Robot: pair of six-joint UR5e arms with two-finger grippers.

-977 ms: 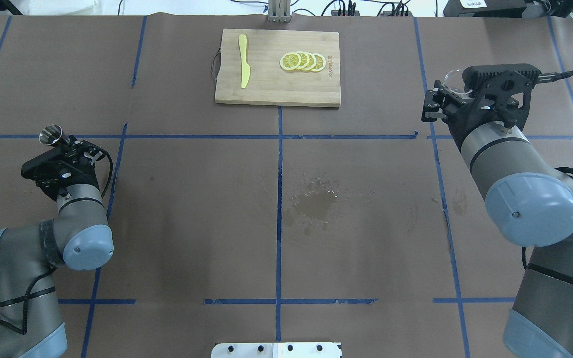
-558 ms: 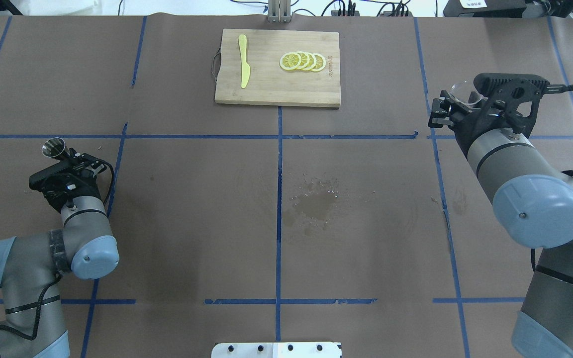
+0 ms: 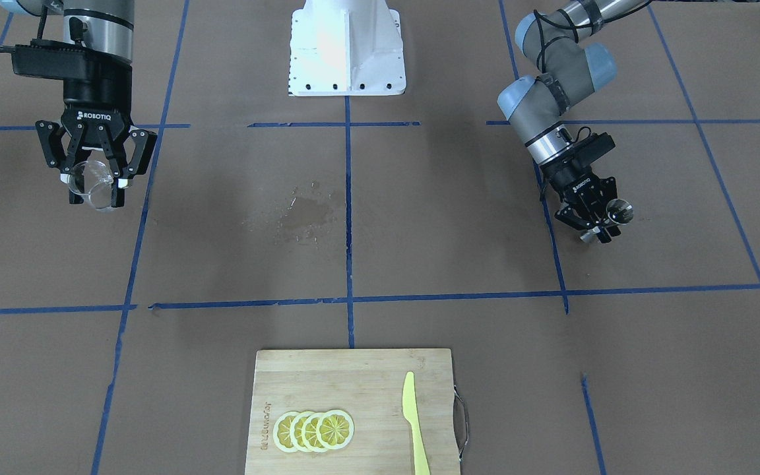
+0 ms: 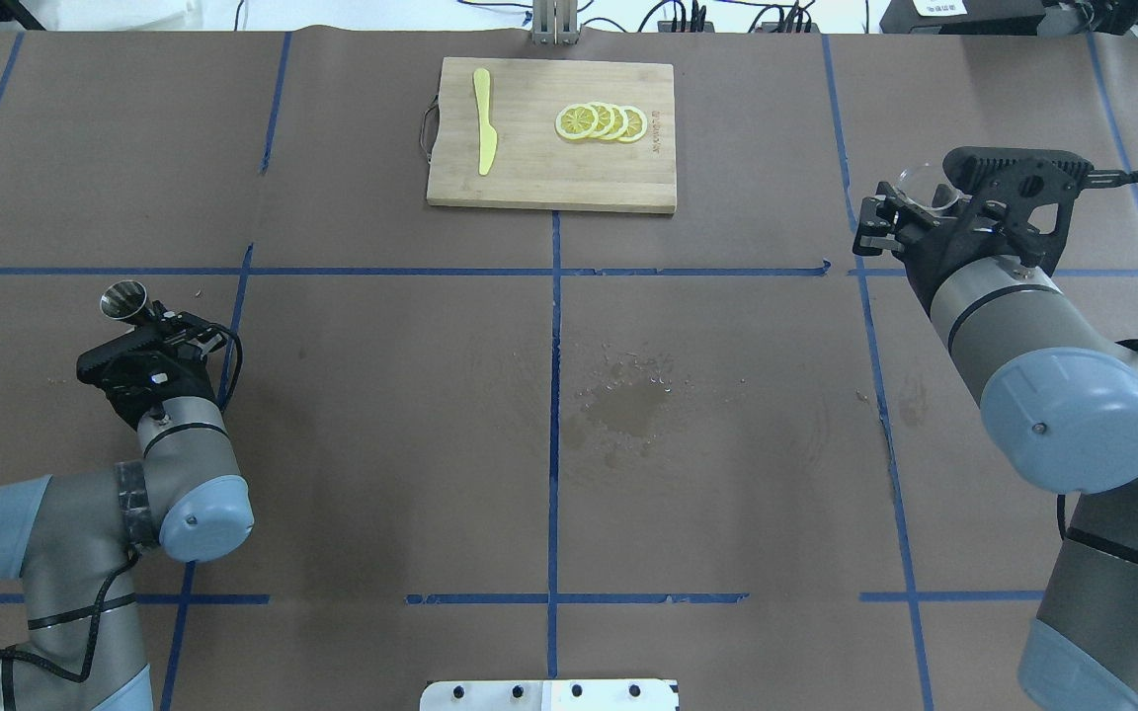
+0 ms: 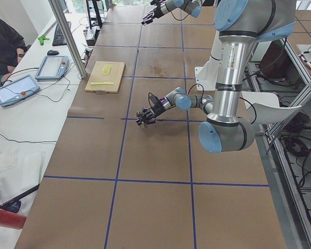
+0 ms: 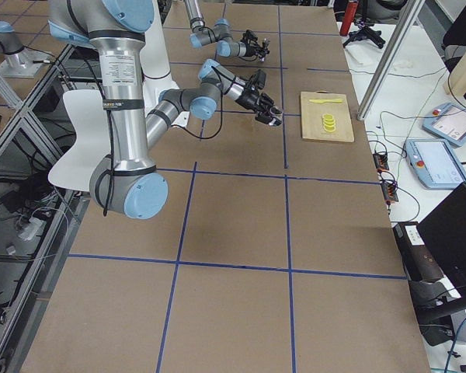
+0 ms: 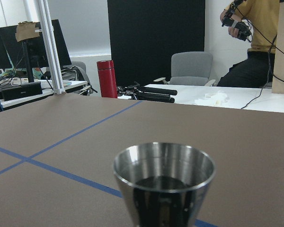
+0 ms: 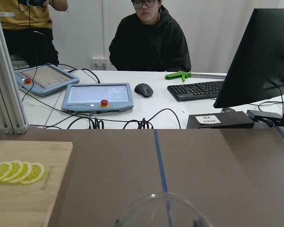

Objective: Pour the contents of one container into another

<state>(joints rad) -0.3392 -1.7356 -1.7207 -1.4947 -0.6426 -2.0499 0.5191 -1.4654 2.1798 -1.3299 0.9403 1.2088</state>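
Observation:
A small steel cup stands upright in my left gripper, which is shut on it at the table's left side. In the front-facing view the steel cup sits at the tip of that left gripper. The left wrist view shows the steel cup close up, its inside dark at the bottom. My right gripper is shut on a clear glass at the right side. Overhead, the glass pokes out beyond the right gripper. Only the glass rim shows in the right wrist view.
A wooden cutting board lies at the far middle with lemon slices and a yellow knife. A wet stain marks the brown paper near the centre. Beyond the far edge are a tablet and seated people.
My left arm has drawn back toward the robot and slightly right, carrying the steel cup. The right arm shifted a little right and toward the robot with the glass, then held still.

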